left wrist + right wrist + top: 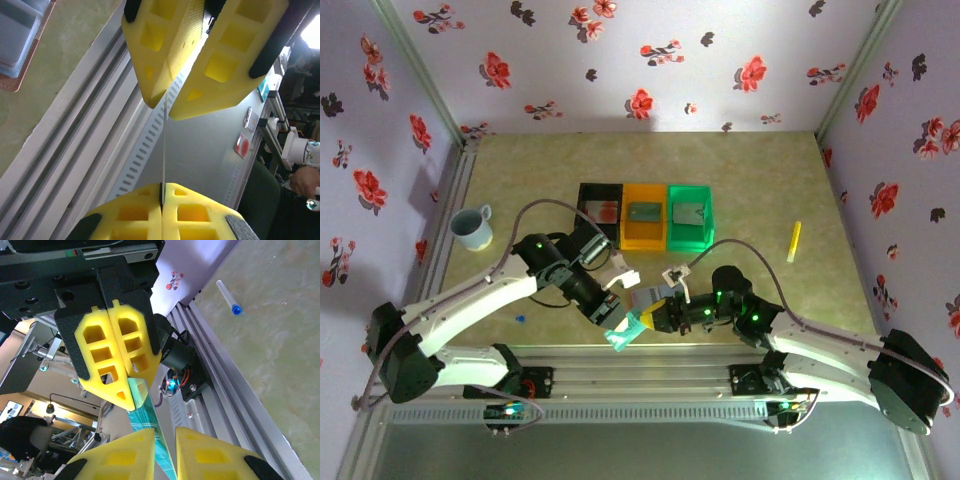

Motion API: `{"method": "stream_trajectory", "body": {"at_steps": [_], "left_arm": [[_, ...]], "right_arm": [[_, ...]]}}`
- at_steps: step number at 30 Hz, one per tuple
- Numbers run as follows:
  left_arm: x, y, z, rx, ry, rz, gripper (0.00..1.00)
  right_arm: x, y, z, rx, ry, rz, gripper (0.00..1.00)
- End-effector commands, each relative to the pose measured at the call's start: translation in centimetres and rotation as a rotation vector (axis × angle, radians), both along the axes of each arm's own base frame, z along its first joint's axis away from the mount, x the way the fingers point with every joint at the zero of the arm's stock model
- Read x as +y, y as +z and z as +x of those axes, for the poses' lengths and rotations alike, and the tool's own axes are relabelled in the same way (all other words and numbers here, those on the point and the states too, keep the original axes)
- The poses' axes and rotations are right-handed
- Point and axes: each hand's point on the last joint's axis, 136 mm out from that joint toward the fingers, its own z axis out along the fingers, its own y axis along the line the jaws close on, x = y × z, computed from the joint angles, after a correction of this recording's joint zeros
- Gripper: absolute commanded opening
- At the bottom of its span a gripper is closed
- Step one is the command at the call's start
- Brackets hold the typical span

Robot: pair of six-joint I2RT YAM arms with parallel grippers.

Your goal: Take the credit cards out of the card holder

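A thin teal credit card [623, 337] hangs over the table's near edge, between the two grippers. My left gripper [617, 325] is shut on one end of it; in the left wrist view the credit card [164, 145] shows edge-on, rising out of the closed left gripper [161, 192]. My right gripper [165, 437] stands around the credit card's [147, 415] other end. The card lies against one yellow finger [125, 455], with a gap to the other. The card holder [17, 40], blue-grey inside with a tan rim, lies open on the table [658, 296] behind the grippers.
Black [600, 215], orange [644, 228] and green [691, 228] bins stand in a row mid-table, each with a card inside. A mug [473, 228] sits at the left and a yellow tube [794, 241] at the right. The slotted metal rail [75, 145] runs along the table's near edge.
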Motion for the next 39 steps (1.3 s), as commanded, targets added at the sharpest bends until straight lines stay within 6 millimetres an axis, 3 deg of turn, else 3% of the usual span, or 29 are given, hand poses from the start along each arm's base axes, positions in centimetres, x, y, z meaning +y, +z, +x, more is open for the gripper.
{"method": "stream_trajectory", "body": {"at_steps": [1,14,20,26,31,39], "left_arm": [[-0.3,1.2,0.1,-0.019,-0.013,-0.052,0.00],[-0.3,2.0,0.3,-0.042,-0.015,-0.069,0.05],[-0.2,2.9,0.7,-0.070,0.001,-0.097,0.32],[0.8,5.3,2.3,-0.160,0.064,-0.140,0.47],[2.7,7.7,4.9,-0.315,0.197,-0.172,0.59],[6.6,8.2,9.5,-0.612,0.498,-0.141,0.90]], "right_arm": [[0.0,0.9,-0.9,-0.020,0.035,0.043,0.16],[-0.2,0.8,-1.1,-0.020,0.036,0.043,0.06],[-0.6,0.9,-1.1,-0.034,0.018,0.043,0.00],[-1.2,1.1,-0.6,-0.073,-0.030,0.025,0.00],[-2.2,1.6,1.6,-0.131,-0.175,-0.025,0.00],[-5.7,4.2,7.8,-0.195,-0.537,-0.071,0.00]]}}
